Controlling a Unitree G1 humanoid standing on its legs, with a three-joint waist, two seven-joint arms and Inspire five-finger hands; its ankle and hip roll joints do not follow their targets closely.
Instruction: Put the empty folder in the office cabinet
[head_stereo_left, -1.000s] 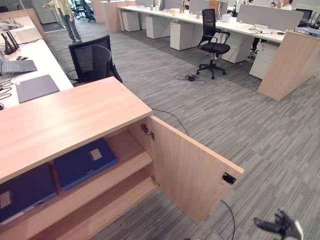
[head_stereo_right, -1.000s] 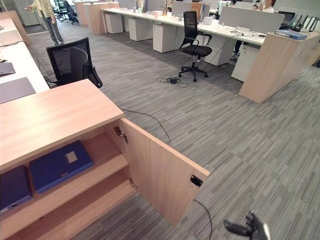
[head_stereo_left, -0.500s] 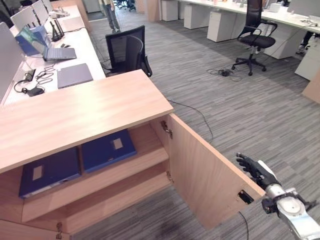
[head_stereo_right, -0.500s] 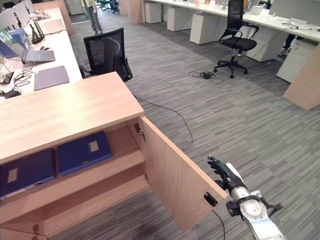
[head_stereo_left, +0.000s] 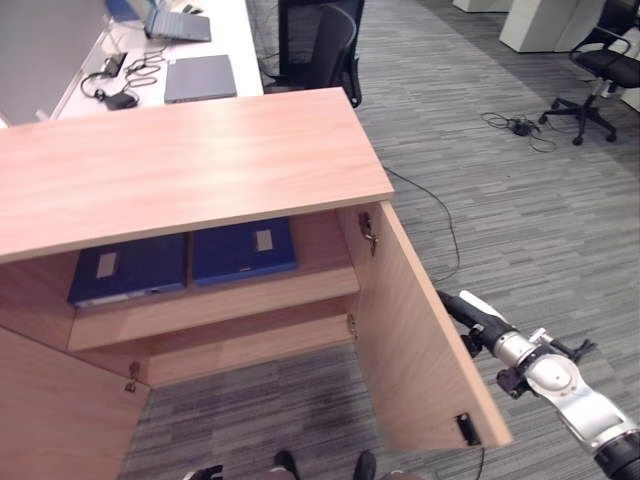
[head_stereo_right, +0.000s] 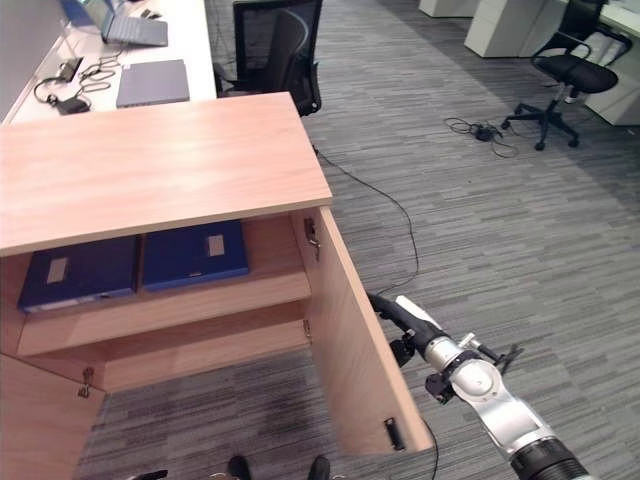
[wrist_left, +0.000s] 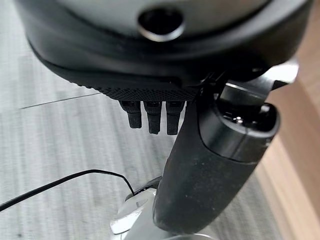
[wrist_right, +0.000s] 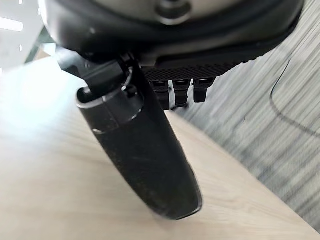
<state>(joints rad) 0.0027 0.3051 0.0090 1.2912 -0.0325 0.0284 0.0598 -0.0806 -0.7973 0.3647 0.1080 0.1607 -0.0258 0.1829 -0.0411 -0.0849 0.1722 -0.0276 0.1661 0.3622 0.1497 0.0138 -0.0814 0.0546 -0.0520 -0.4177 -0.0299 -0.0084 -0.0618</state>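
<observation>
A low light-wood office cabinet (head_stereo_left: 200, 160) fills the frame's left, its right door (head_stereo_left: 420, 340) swung open. Two flat dark-blue folders (head_stereo_left: 243, 250) lie side by side on its upper shelf. At lower right, the right hand (head_stereo_right: 400, 315), fingers straight, touches the door's outer face. The left hand (wrist_left: 210, 165) hangs relaxed over grey carpet (head_stereo_left: 520, 230).

The right hand (head_stereo_right: 400, 312) is made of dark, black parts, with a white cover on its back. Behind it, a round silver-grey wrist joint with small black clips and screws is seen, and then a smooth silver-grey arm with a black ring. In the right wrist view, the thick black thumb (wrist_right: 145, 160) looks rough and grainy. In the left wrist view, the left hand (wrist_left: 165, 65) is black too, with a dotted, bumpy palm and short black fingers (wrist_left: 152, 116).
</observation>
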